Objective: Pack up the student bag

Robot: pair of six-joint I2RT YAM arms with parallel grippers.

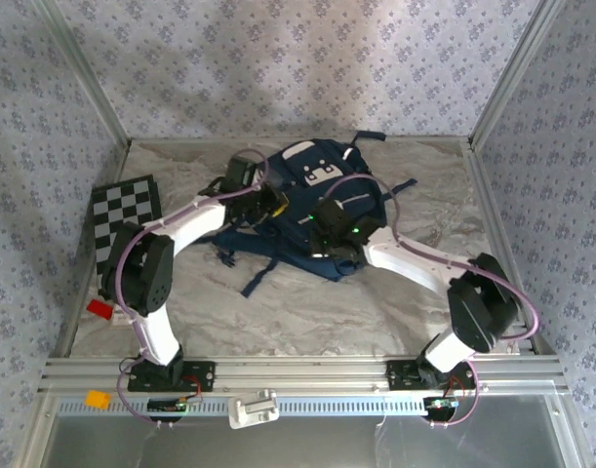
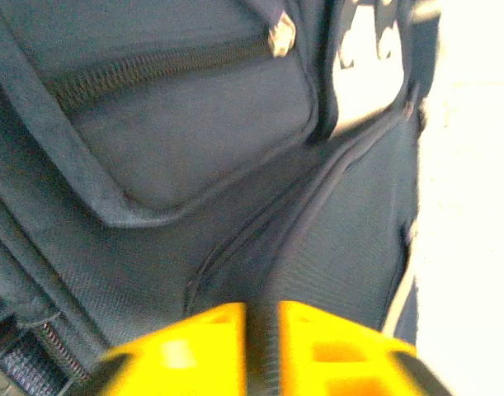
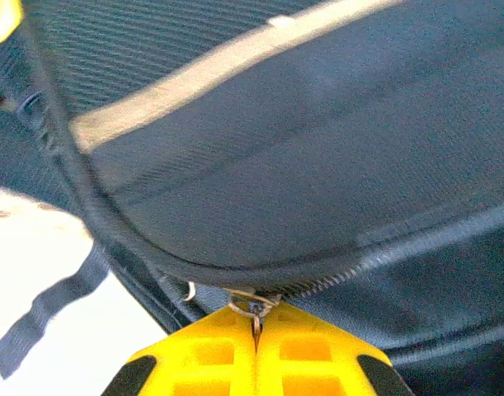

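Observation:
The student bag point(image 1: 322, 180), navy with a white patch, lies at the back middle of the table. My left gripper point(image 1: 270, 203) rests on its left side. In the left wrist view its yellow fingers point(image 2: 210, 346) stand a narrow gap apart, with a ridge of the bag's fabric point(image 2: 264, 272) running between them, below a zipped pocket point(image 2: 177, 124). My right gripper point(image 1: 329, 244) is at the bag's near edge. Close up, that right gripper point(image 3: 256, 318) is shut on the metal zipper pull point(image 3: 253, 304) under the bag's light stripe point(image 3: 219, 70).
A black-and-white checkerboard point(image 1: 125, 216) lies at the left. A red block point(image 1: 99, 309) sits near the left arm's base and an orange block point(image 1: 97, 399) lies on the front rail. A white part point(image 1: 254, 408) rests on the rail. A grey marble pattern covers the table.

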